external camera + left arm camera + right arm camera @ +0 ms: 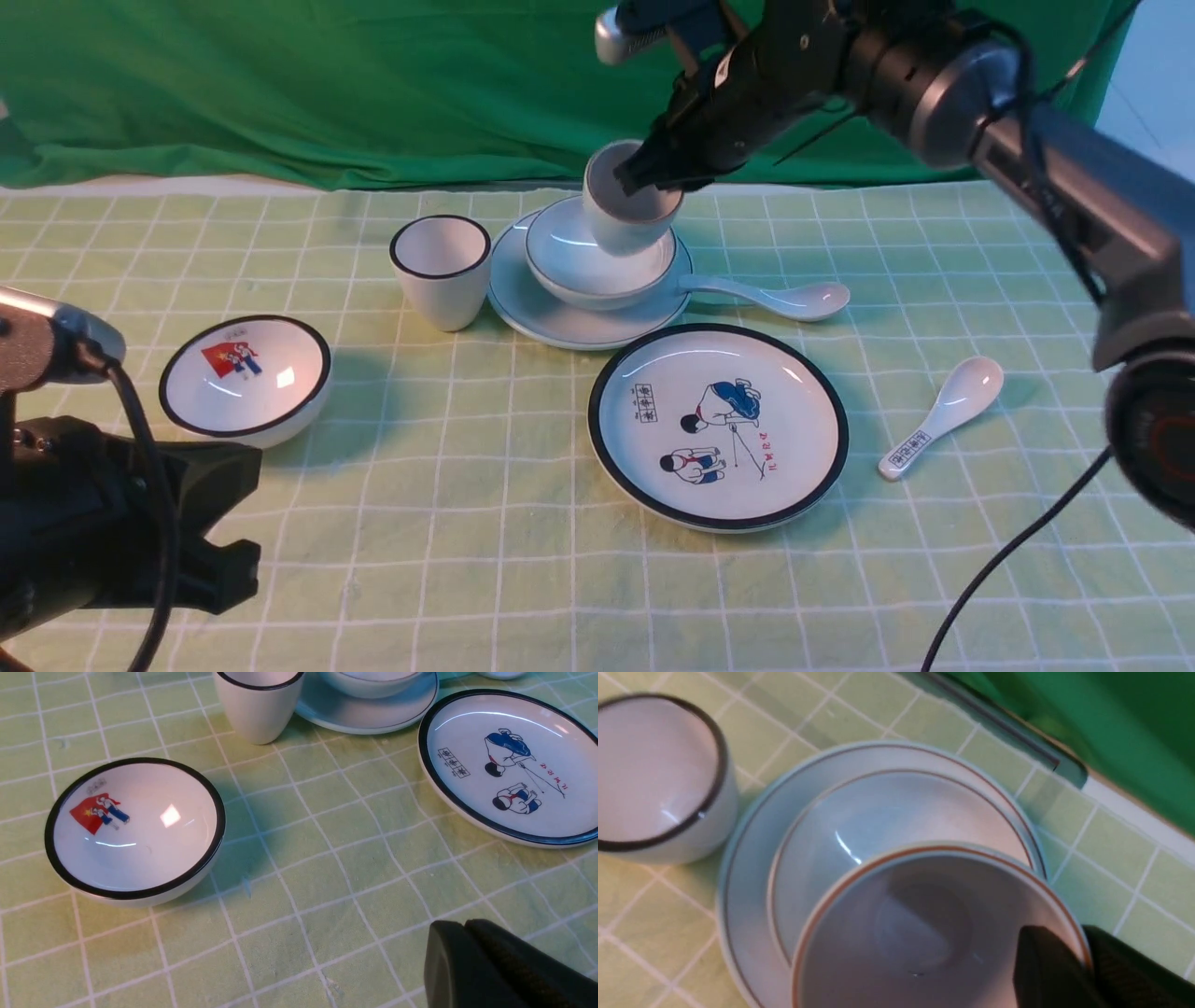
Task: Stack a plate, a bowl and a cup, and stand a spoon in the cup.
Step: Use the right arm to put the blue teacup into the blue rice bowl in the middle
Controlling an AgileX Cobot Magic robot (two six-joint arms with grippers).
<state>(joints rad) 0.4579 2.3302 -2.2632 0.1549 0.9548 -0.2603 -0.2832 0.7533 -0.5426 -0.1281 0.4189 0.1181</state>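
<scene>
I am pinching the wall of the cup (624,231) with my right gripper (1085,956). One finger is inside the rim and one outside, with the jaws closed on the ceramic. I am holding the cup tilted over the bowl (569,266), which is sitting in the plate (551,322). I cannot tell whether the cup's base is touching the bowl's floor.

My left gripper (465,933) is resting with its jaws pressed together and empty, near the flag bowl (133,828) and well apart from the stack.

Step in hand, as I judge it: seating the cup in the bowl. The next move calls for levelling the cup, lowering it onto the bowl's centre, and releasing only once it is standing upright.

The spoon (794,299) is lying just beside the plate, its handle end at the plate's rim; it comes last. The black-rimmed cup (441,271), standing just beside the plate, is calling for clearance.
</scene>
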